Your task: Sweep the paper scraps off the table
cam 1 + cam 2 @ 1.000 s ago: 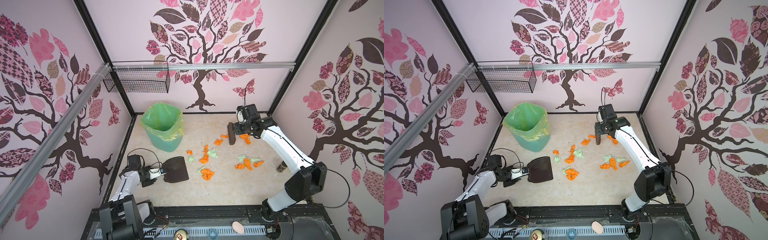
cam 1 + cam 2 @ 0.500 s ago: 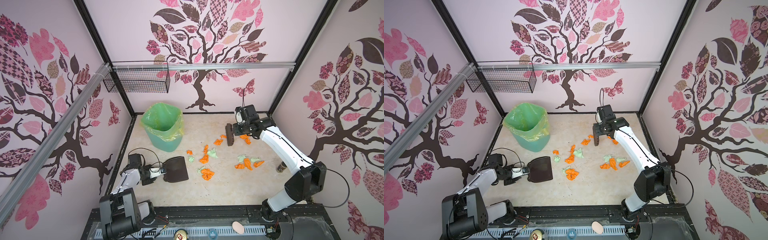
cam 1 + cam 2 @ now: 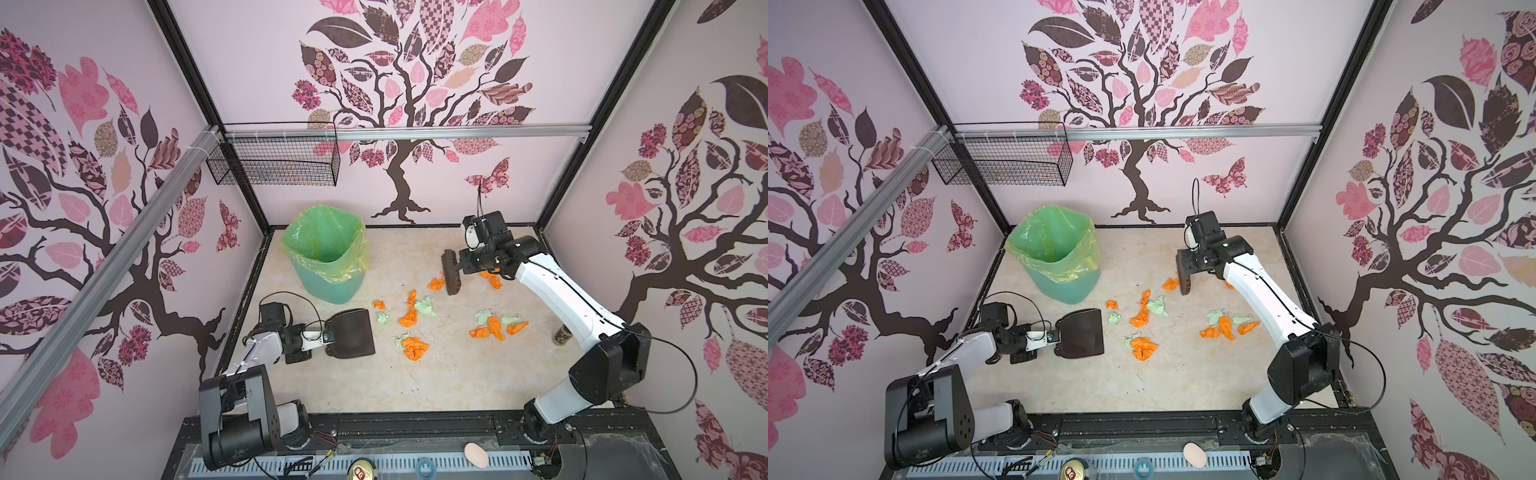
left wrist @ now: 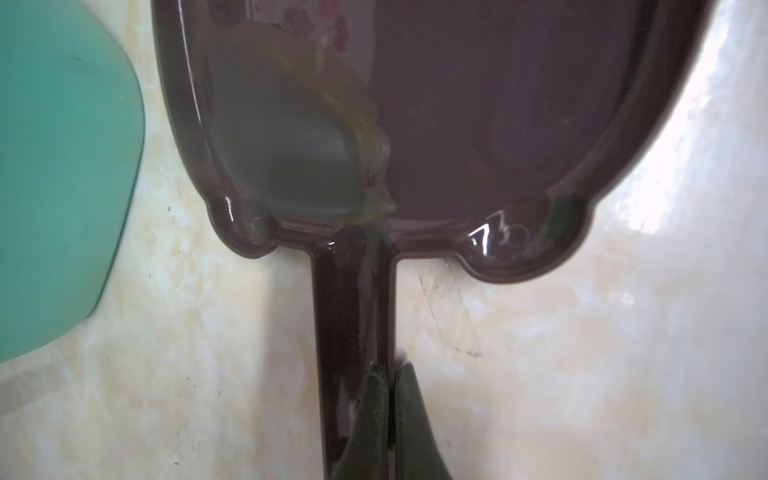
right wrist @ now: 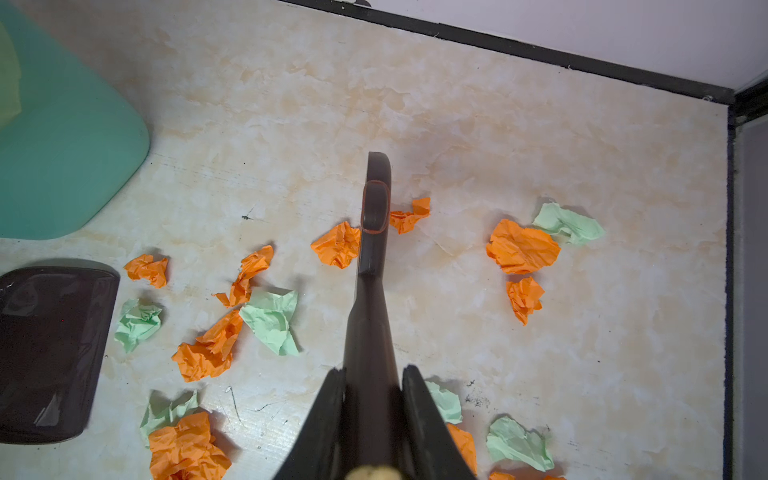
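Across the marbled counter (image 3: 415,382), the paper scraps (image 3: 409,318) lie loose in orange and mint clusters at mid-surface, none yet gathered. At the far side the right claw (image 5: 372,374) is clamped around the handle of a dark brush (image 3: 451,272). Its head stands at the edge of the litter, just beside one orange wad, with a couple more behind it. Nearer the front, the left claw (image 4: 390,370) is closed and, as far as the close wrist view lets one judge, pinched on the handle of the dustpan (image 3: 351,332). That pan lies flat and empty near the green-lined bin (image 3: 332,286), apart from the nearest scraps. By the look of it, tools are in hand but the sweeping is all to come: gather, scoop, tip.
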`<state>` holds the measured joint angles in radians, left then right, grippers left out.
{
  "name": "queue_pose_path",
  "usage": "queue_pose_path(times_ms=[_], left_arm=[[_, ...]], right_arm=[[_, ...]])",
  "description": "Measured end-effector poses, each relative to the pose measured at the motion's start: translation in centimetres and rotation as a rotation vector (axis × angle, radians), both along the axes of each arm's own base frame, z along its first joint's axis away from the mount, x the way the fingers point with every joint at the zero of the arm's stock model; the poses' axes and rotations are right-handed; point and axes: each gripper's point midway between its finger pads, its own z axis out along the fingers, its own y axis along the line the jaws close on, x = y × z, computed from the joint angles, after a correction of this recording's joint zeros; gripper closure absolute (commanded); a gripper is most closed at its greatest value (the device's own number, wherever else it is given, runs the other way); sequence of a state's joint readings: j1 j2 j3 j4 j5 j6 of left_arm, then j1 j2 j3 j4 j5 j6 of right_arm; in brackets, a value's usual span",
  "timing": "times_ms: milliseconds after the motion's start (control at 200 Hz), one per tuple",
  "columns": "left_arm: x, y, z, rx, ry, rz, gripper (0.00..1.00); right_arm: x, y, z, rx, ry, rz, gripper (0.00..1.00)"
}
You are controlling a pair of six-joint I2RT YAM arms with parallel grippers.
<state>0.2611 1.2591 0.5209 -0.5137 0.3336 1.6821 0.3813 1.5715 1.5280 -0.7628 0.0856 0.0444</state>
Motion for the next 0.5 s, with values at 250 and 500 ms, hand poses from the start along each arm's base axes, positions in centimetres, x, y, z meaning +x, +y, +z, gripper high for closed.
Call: queue_pose_path(times_ms=[250,500], left_arm=[[-2.8,-0.2,1.1,0.006,0.066,0.04,1.0],[-3.6,-0.4,3.1,-0.013,0.082,0.092,1.0]], right_arm=[[0.3,-1.5,0.2,-0.113,0.004,-0.011,1.0],[4.3,-2.7,2.2,-0.305,-0.079,0.023,1.0]])
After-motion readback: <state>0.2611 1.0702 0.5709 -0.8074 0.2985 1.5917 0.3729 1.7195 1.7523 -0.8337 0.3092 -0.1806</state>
